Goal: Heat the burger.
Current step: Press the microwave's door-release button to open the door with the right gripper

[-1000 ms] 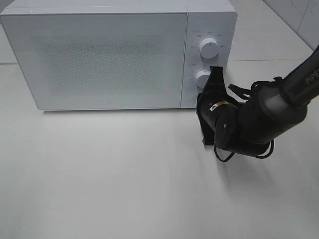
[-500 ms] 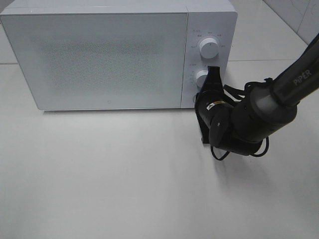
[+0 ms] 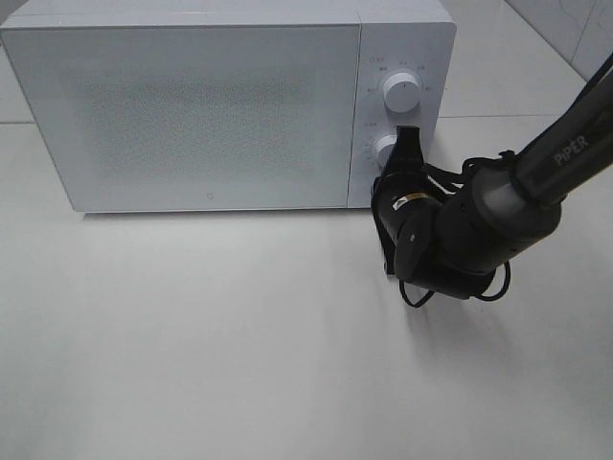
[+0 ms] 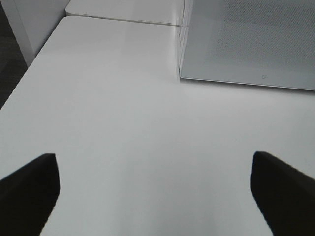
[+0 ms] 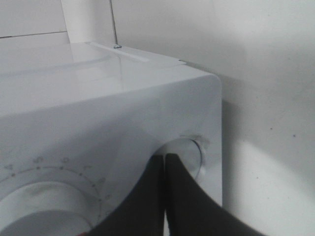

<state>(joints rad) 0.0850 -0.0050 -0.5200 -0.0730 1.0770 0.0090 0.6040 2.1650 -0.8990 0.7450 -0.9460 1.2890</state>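
Your right gripper (image 5: 165, 160), pinched shut, touches the round white button (image 5: 188, 153) on the boxy white microwave (image 3: 192, 115); off-centre, it could skid off. Left gripper (image 4: 155, 196) gapes wide, empty. The burger is nowhere in view, door closed.

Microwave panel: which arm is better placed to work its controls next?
Right: the right fingers, shut, point at a round control on the panel; the left fingers hang open over the table by the door.
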